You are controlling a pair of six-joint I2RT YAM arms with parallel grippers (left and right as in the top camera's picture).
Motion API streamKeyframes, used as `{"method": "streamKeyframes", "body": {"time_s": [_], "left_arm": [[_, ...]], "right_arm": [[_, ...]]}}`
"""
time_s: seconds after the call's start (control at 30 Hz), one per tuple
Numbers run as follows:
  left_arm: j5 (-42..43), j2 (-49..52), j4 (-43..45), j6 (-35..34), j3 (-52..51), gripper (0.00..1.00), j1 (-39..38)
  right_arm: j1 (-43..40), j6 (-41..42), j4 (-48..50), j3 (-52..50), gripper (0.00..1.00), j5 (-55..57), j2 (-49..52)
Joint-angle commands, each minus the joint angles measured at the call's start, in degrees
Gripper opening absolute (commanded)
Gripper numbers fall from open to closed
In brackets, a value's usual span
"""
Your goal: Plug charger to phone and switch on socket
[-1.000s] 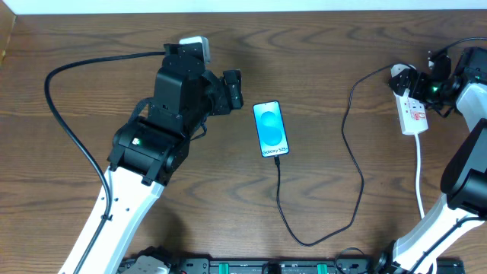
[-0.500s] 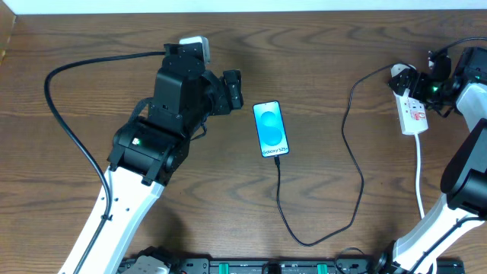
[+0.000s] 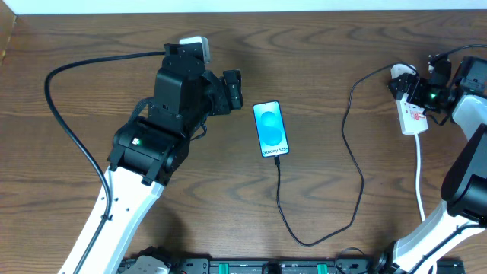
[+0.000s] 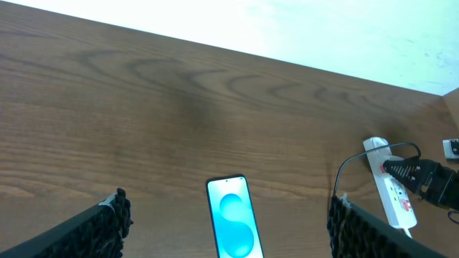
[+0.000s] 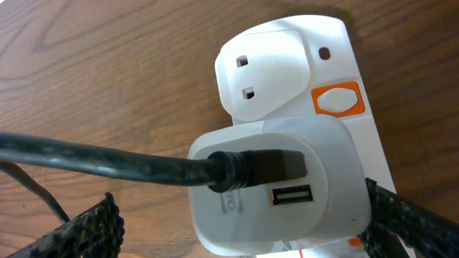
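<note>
Our right pincer [image 3: 416,88] hangs over the upper end of the socket [image 3: 412,114] at the right edge of the overhead frame, jaws spread wide and holding nothing. In the right wrist view its fingers [image 5: 86,229] flank a white adapter [image 5: 272,179] plugged into the strip, and the charger [image 5: 107,161] cable runs out of it to the left. An orange switch [image 5: 337,100] sits just above the adapter at the strip's right edge; we cannot tell whether it is on.

Our left pincer [image 3: 232,90] is also released, just left of the phone [image 3: 272,129], which lies centre frame with its screen lit. The cable loops across the table [image 3: 342,46], and its tip appears seated in the phone's lower end.

We judge that only the switch press remains. A fingertip could land on the adapter instead of the small switch. A sideways push could also slide the loose strip, tug the cable and pull the tip out of the phone.
</note>
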Motion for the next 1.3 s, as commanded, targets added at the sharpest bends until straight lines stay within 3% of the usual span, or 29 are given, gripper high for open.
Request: {"method": "streamKeyframes", "body": {"time_s": [0.0, 1.27], "left_arm": [[-0.7, -0.3, -0.2, 0.7, 0.2, 0.89, 0.2], [-0.7, -0.3, -0.2, 0.7, 0.2, 0.89, 0.2]], "right_arm": [[3.1, 6.0, -6.1, -7.5, 0.99, -11.1, 5.8], [9.9, 9.2, 1.3, -15.5, 0.99, -14.0, 5.8]]}}
